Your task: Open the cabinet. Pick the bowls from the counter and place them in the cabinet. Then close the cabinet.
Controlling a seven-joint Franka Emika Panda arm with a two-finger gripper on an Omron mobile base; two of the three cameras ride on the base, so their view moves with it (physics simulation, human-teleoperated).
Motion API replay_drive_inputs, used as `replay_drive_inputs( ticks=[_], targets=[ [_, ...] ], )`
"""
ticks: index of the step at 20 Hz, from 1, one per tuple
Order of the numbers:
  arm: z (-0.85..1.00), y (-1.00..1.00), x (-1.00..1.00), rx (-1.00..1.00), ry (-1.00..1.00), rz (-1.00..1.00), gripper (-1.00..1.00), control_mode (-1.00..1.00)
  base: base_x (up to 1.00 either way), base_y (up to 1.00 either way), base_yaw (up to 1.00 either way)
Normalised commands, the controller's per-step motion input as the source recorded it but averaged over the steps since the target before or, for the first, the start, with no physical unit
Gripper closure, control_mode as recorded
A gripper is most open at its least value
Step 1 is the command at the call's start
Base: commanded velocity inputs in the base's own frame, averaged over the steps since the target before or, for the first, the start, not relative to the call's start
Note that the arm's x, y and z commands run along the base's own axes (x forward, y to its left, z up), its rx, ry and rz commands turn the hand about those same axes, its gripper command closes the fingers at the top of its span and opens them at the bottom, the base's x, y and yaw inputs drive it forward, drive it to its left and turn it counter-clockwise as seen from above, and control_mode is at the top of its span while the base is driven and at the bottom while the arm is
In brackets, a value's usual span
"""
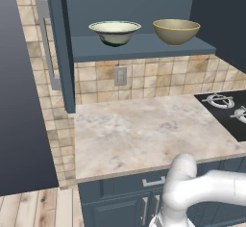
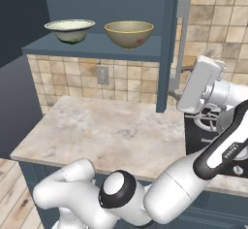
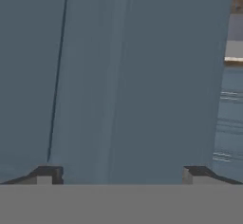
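Both bowls sit side by side on the shelf (image 1: 144,48) inside the cabinet (image 1: 129,0), apart from each other: one bowl (image 1: 115,31) to the left, the other bowl (image 1: 176,31) to the right. The cabinet's doors stand swung out, the left door (image 1: 60,43) and the right door (image 2: 169,48) flanking the opening. Below the shelf lies the counter (image 1: 144,130), backed by a tiled wall with an outlet (image 1: 120,75). The stovetop (image 1: 226,110) adjoins the counter on its right. The gripper (image 3: 121,175) faces the outer side of the right door, close to it.
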Motion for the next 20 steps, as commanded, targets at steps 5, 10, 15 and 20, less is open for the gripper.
replay_drive_inputs(
  ticks=[5, 10, 15, 20],
  targets=[
    [0.0, 0.9, 0.11, -0.05, 0.0, -0.03, -1.0, -1.0, 0.0, 0.0, 0.0],
    [-0.04, 0.77, -0.07, 0.0, 0.0, -0.33, -1.0, -1.0, 0.0, 0.0, 0.0],
    [-0.18, 0.71, -0.05, 0.0, 0.0, -0.71, -1.0, -1.0, 0.0, 0.0, 0.0],
    [-0.18, 0.37, 0.19, -0.01, 0.0, -0.89, -1.0, -1.0, 0.0, 0.0, 0.0]
  ],
)
